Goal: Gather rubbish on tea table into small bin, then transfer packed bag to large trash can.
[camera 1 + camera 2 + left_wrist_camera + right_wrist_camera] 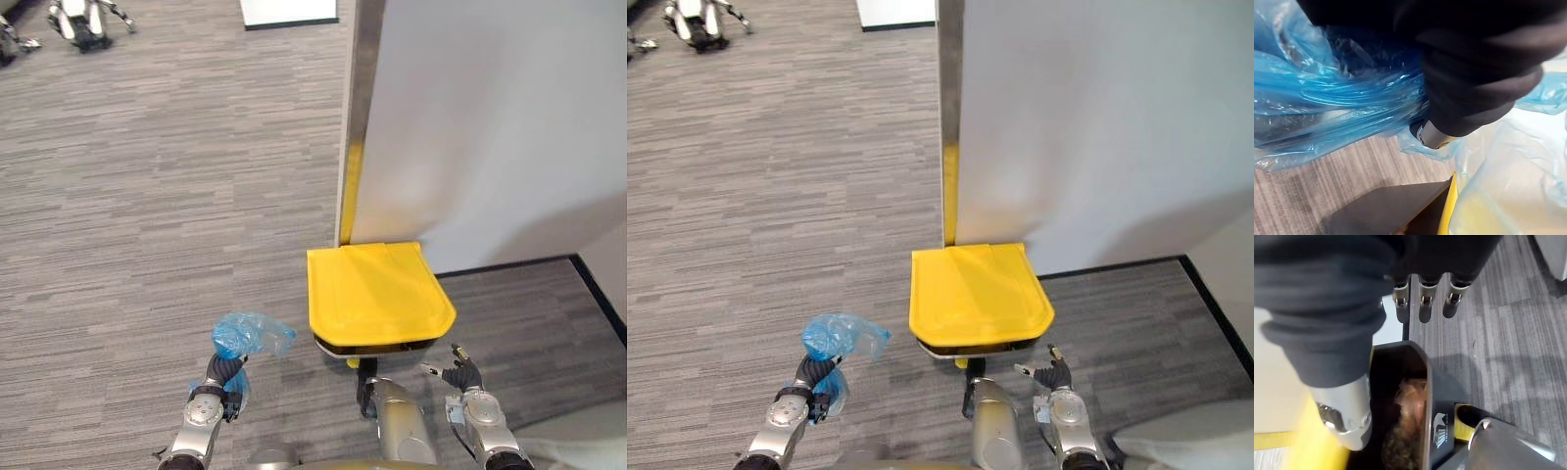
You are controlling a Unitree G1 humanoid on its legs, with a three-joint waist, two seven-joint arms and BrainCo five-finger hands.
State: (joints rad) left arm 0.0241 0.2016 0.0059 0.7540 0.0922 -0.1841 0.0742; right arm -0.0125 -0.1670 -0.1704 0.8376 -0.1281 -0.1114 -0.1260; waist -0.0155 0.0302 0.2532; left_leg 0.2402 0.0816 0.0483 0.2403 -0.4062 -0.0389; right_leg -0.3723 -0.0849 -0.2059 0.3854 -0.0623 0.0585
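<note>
Plainly the packed blue bag (250, 335) is in the left hand (221, 380), whose fingers are curled tight round its neck, just off the left front corner of the large trash can (372, 345). A yellow lid (377, 294) covers the can, with a dark gap under its front edge. The right hand (458, 374) hangs by the can's right front corner, fingers (1423, 308) straight, apart, empty. The bag must travel rightward to the can; the right hand is nearer the lid.
</note>
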